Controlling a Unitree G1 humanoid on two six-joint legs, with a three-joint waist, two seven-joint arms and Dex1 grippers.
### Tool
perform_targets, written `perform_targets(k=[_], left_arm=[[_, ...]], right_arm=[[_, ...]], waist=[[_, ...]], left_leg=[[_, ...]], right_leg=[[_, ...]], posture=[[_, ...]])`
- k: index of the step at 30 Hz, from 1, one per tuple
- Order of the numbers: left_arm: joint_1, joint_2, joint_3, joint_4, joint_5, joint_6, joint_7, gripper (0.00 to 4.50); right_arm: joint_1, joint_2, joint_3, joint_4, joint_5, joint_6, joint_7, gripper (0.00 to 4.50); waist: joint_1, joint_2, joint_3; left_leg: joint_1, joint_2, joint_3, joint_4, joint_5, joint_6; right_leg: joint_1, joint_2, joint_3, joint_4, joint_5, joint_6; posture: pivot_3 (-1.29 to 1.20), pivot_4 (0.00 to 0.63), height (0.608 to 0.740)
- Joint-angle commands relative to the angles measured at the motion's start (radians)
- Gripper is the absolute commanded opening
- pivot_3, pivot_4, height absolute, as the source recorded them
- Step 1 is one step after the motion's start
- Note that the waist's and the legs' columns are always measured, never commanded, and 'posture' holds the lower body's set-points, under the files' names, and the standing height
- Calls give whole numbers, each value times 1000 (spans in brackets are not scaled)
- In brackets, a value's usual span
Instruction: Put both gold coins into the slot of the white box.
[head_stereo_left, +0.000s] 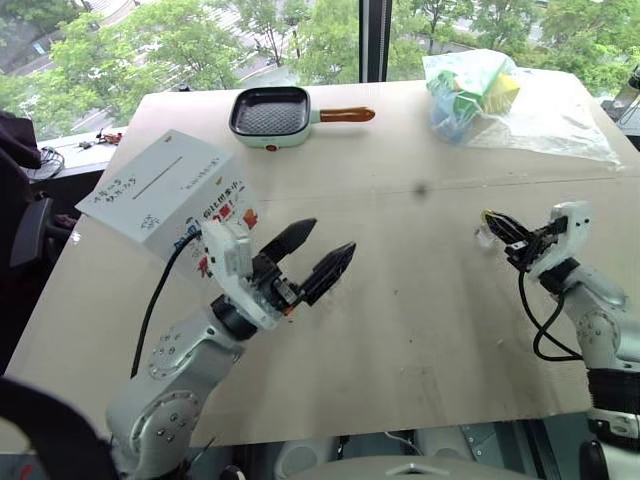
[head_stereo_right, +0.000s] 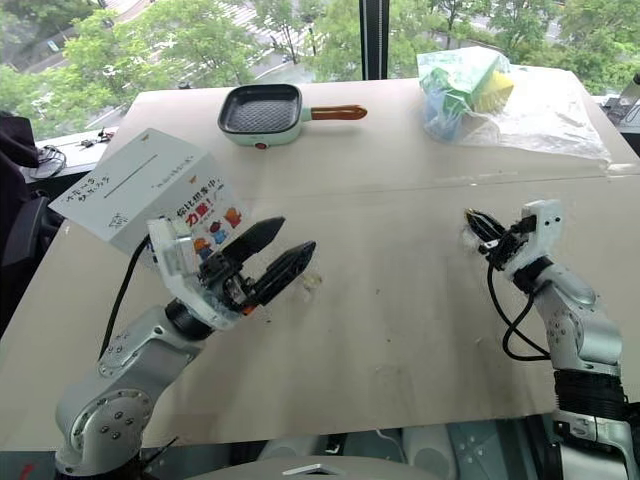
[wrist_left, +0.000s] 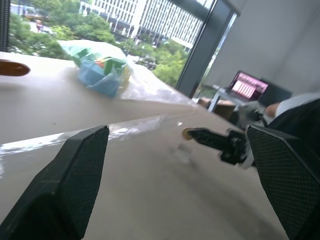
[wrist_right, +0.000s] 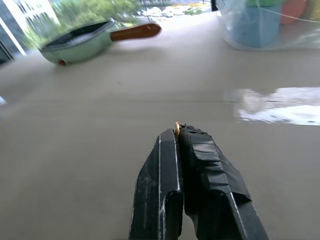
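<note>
One white box (head_stereo_left: 165, 195) at table's (head_stereo_left: 400, 300) left, slot (head_stereo_left: 158, 175) on top, seen from head views. Left gripper (head_stereo_left: 322, 255) beside it, jaws spread, empty. Right gripper (wrist_right: 177, 132) pinching one gold coin (wrist_right: 177, 128) edge-on; disc face clear in left wrist view.

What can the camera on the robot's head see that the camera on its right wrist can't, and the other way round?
Head view alone: the white box with its slot and the left gripper, fingers apart. Right wrist view alone: close up, a gold coin edge-on, pinched at the tips of the right gripper. Both: the green pan, the plastic bag, the table.
</note>
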Motion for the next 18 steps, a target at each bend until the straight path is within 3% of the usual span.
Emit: perform_targets(k=[1, 5, 8, 11, 15, 18], left_arm=[[-22, -61, -30, 13, -188, -2, 52, 4500], [-25, -122, -70, 69, -305, 5, 97, 4500], [-8, -140, -93, 74, -372, 0, 100, 4500], [-4, -160, -102, 73, -427, -20, 107, 3830], [-5, -150, -98, 75, -448, -25, 108, 1939], [-10, -144, -104, 76, -447, -28, 107, 1939]], right_arm=[[-38, 42, -9, -177, 364, 215, -87, 132], [-85, 135, 30, -250, 634, 265, -254, 132], [-104, 164, 75, -286, 737, 271, -302, 132], [-103, 167, 114, -308, 778, 272, -314, 0], [-95, 158, 148, -324, 799, 265, -315, 0], [-87, 148, 165, -330, 801, 260, -308, 0]], waist=[[0, 0, 0], [3, 0, 0], [2, 0, 0], [3, 0, 0], [1, 0, 0], [1, 0, 0]], left_leg=[[0, 0, 0, 0, 0, 0], [0, 0, -2, 1, 0, 0], [0, -1, -1, 1, 0, 0], [0, -1, -1, 2, 0, 0], [0, -1, -1, 3, 0, 0], [0, -1, 0, 4, 0, 0]], right_leg=[[0, 0, 0, 0, 0, 0], [0, 0, 0, 0, 0, 0], [0, 0, -1, 1, 0, 0], [0, 0, -2, 2, 0, 0], [-1, 0, -2, 4, 0, 0], [-2, 0, -1, 7, 0, 0]], posture=[[0, 150, 721], [0, 150, 721], [0, 150, 721], [0, 150, 721], [0, 150, 721], [0, 150, 721]])
